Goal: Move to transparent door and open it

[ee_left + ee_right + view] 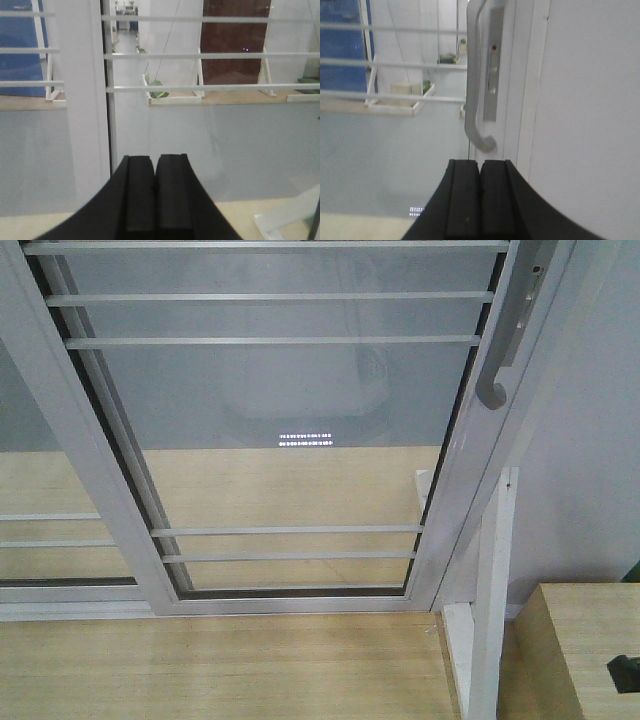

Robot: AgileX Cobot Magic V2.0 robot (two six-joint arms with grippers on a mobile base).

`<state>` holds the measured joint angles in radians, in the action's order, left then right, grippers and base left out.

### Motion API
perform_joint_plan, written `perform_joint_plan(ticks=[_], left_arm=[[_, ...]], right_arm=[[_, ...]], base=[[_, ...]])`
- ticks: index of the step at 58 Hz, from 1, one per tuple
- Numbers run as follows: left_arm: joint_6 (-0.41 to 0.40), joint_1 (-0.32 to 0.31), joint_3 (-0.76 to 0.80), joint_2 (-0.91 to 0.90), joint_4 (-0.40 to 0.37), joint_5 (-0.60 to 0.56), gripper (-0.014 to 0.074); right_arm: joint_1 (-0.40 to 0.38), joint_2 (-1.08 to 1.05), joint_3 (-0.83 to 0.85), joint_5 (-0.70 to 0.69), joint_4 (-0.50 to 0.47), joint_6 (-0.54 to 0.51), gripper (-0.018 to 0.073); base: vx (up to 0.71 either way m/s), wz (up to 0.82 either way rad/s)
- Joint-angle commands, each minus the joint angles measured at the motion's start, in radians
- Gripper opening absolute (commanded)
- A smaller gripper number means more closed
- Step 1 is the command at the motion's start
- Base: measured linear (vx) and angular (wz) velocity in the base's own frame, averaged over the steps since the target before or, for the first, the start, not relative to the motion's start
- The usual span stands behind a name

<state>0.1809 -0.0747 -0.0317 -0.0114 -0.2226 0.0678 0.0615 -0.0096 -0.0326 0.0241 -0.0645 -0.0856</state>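
The transparent door [290, 420] fills the front view: clear glass in a glossy white frame with thin white horizontal bars. Its curved grey pull handle [495, 380] sits on the right stile and also shows in the right wrist view [472, 100], beside a grey lock plate [492, 75]. My right gripper [480, 162] is shut and empty, just below the handle's lower end, apart from it. My left gripper [155, 159] is shut and empty, facing the glass next to the door's left white stile [82, 100]. One gripper's tip shows in the front view, at the lower right edge.
A second white-framed glass panel [40, 490] overlaps at the left. A white upright post [495, 580] stands in front of the door's lower right corner. A wooden box [580, 650] sits at the bottom right. A plain white wall [590, 100] lies right of the frame.
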Motion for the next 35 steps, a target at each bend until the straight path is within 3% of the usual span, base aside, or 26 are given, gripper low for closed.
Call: perform_joint_plan(ticks=[1,9,16,25,35], left_arm=[[-0.006,-0.005,-0.004,-0.014,-0.012,-0.159,0.0003],[-0.036,-0.005,-0.003,-0.014,-0.040,-0.277,0.0003],[-0.119,-0.005,0.050,-0.006,-0.128,-0.304,0.0003],[-0.021,-0.005,0.218,0.147,-0.060,-0.235,0.0003],[0.022,-0.005,0.429,0.537,-0.063,-0.248,0.0003]], right_arm=[[-0.003,0.000,-0.001,-0.205,0.003,-0.002,-0.0005],[-0.005,0.000,0.001,-0.354,0.007,-0.007,-0.0005],[-0.003,0.001,0.051,-0.291,0.001,0.012,-0.0005],[-0.003,0.103,0.233,-0.076,0.007,-0.012,-0.0005],[-0.003,0.401,0.456,-0.053,0.018,-0.058,-0.0005]], base=[[0.00,0.00],[0.00,0.00],[0.00,0.00],[0.00,0.00],[0.00,0.00]])
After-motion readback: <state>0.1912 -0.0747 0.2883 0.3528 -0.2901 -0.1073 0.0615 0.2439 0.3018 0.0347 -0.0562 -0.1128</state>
